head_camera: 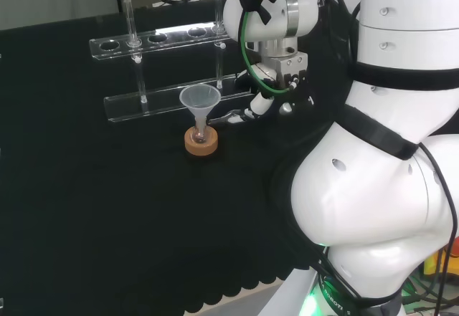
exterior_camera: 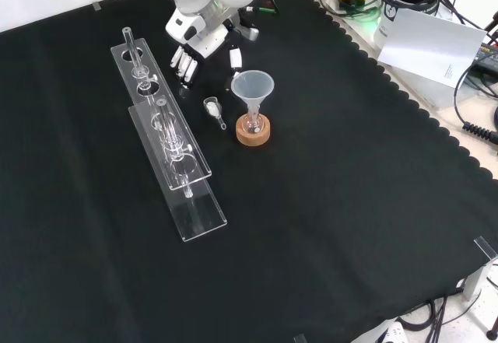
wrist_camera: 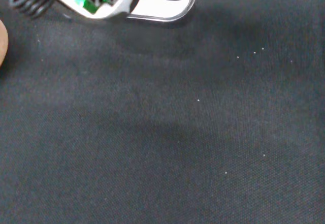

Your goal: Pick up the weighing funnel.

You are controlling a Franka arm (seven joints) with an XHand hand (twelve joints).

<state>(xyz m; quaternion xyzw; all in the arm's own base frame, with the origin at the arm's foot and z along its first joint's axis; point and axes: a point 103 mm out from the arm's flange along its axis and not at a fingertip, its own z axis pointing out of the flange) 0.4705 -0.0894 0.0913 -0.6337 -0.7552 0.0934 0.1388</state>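
The weighing funnel (exterior_camera: 213, 110) is a small clear scoop holding some white powder. It lies on the black cloth between the clear rack and the big funnel, and in the head view the weighing funnel (head_camera: 234, 120) lies just right of the cork ring. My hand (exterior_camera: 196, 46) hovers beyond it in the front view, a short gap away. The fingers (exterior_camera: 185, 66) are straight and point down at the cloth, the thumb (exterior_camera: 236, 57) is spread apart, and nothing is between them. In the head view my hand (head_camera: 262, 104) hangs under the wrist, right of the scoop.
The big funnel (exterior_camera: 253, 86) stands in a small flask on a cork ring (exterior_camera: 254, 135), close to the scoop. A long clear test tube rack (exterior_camera: 167, 133) with a few tubes runs along its other side. The scoop's clear rim appears in the wrist view.
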